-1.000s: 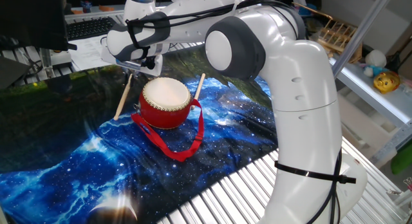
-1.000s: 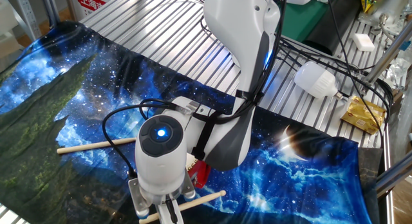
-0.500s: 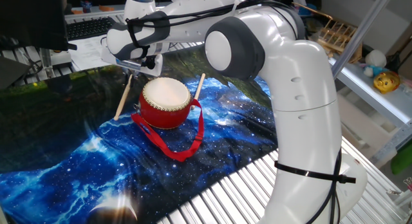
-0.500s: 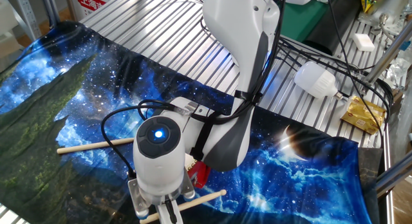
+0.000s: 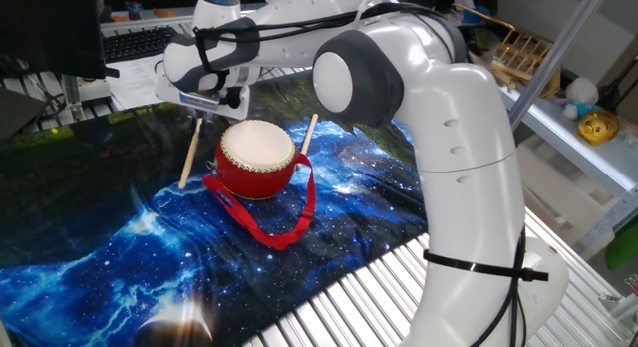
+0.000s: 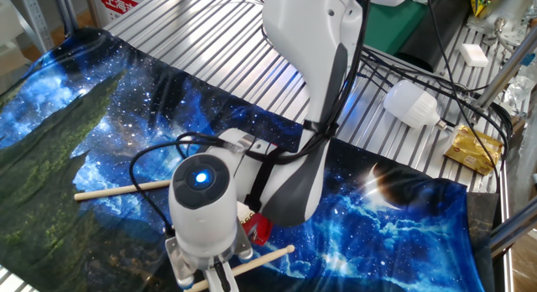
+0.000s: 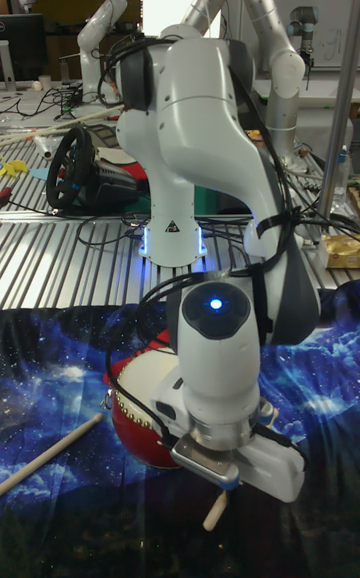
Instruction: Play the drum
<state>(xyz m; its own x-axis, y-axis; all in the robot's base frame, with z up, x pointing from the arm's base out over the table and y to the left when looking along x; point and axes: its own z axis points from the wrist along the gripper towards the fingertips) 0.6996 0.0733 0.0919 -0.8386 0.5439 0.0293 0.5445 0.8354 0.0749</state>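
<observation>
The drum [image 5: 257, 158], red-bodied with a cream skin and a red ribbon strap, stands on the star-print cloth. My gripper [image 5: 206, 110] hangs just left of and above its rim, shut on the top end of a thin wooden stick [image 5: 189, 153] that slants down to the cloth. In the tall fixed view the gripper [image 7: 222, 486] is in front of the drum [image 7: 140, 408], with the stick's end [image 7: 214, 512] poking out below it. In the other fixed view the arm hides nearly all of the drum [image 6: 260, 230].
A second wooden stick [image 5: 307, 131] lies against the drum's far side; in the other fixed view that stick [image 6: 117, 190] rests flat on the cloth. The cloth [image 5: 120, 257] covers a slatted metal table [image 5: 359, 297]. Keyboards and clutter sit behind.
The arm has shifted a little to the left, and the held stick's lower end has moved slightly. The drum and the other stick have not moved.
</observation>
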